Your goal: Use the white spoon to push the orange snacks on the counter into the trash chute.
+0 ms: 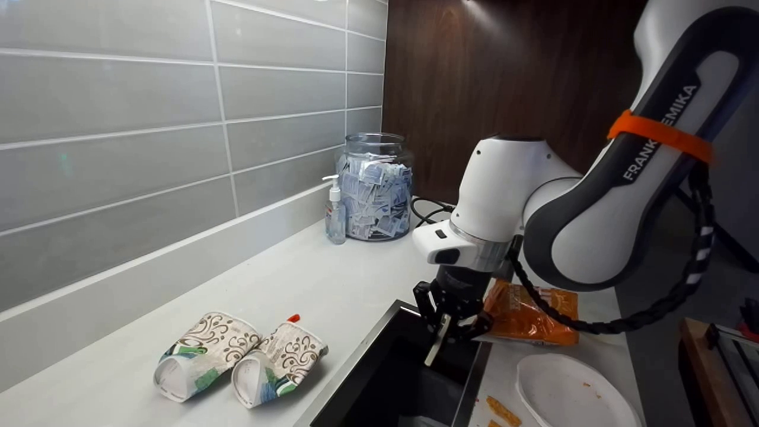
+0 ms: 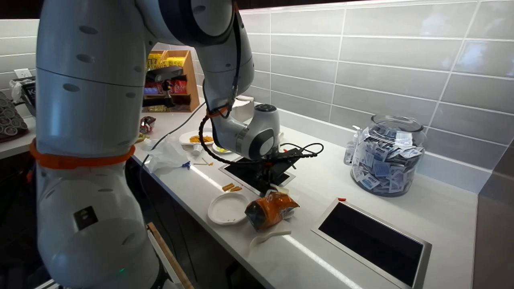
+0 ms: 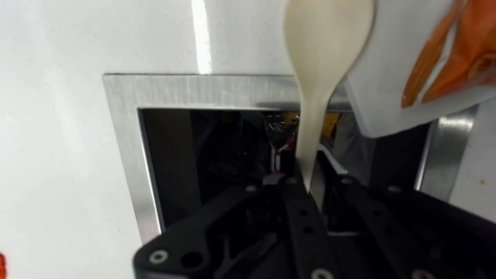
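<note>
My gripper (image 1: 442,323) is shut on the white spoon (image 3: 327,42), gripping its handle with the bowl pointing away from the jaws. It hangs over the trash chute, whose metal rim (image 3: 201,91) frames loose waste inside; the rim also shows in an exterior view (image 1: 353,362). The orange snack bag (image 2: 275,208) lies on the counter (image 1: 296,279) beside the chute, close to the spoon; part of it shows at the upper right of the wrist view (image 3: 472,58). Orange snack sticks (image 2: 231,187) lie on the counter between the chute and the front edge.
A round white plate (image 2: 228,208) and another white utensil (image 2: 267,237) lie near the bag. A second dark cut-out (image 2: 373,241) is farther along. Two crushed patterned cups (image 1: 207,350), a glass jar (image 1: 379,196) and a pump bottle (image 1: 335,213) stand around the chute.
</note>
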Motion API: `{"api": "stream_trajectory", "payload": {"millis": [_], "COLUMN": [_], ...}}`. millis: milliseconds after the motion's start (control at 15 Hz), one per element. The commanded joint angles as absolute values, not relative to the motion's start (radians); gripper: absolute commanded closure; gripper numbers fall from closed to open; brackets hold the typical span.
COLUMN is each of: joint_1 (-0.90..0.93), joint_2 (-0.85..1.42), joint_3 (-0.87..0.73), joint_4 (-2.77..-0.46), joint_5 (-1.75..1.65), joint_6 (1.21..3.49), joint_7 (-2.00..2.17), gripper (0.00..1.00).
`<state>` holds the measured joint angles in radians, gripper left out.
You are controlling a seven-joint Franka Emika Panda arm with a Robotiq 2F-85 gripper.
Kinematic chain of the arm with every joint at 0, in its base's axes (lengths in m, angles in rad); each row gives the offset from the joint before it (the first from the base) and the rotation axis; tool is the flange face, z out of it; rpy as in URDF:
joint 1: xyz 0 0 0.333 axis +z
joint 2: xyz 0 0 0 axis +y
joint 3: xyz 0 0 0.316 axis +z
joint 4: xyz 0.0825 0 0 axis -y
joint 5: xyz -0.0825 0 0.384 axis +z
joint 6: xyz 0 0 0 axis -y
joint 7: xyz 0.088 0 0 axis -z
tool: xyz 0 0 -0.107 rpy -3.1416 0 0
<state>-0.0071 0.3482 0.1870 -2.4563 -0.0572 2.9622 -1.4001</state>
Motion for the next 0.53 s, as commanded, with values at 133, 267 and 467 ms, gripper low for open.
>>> {"api": "stream_trajectory", "payload": {"millis": [133, 267, 467], "joint_1": [-0.035, -0.056, -0.133], "joint_2": [0.368, 0.367, 0.357], "joint_3": [0.195, 0.214, 0.295], "joint_4": [-2.444, -2.443, -2.442], "joint_5": [-0.097, -0.081, -0.017], "joint_6": [2.973, 2.969, 2.946], "joint_7": [-1.366, -1.375, -1.405], "gripper": [0.97, 0.97, 0.97]}}
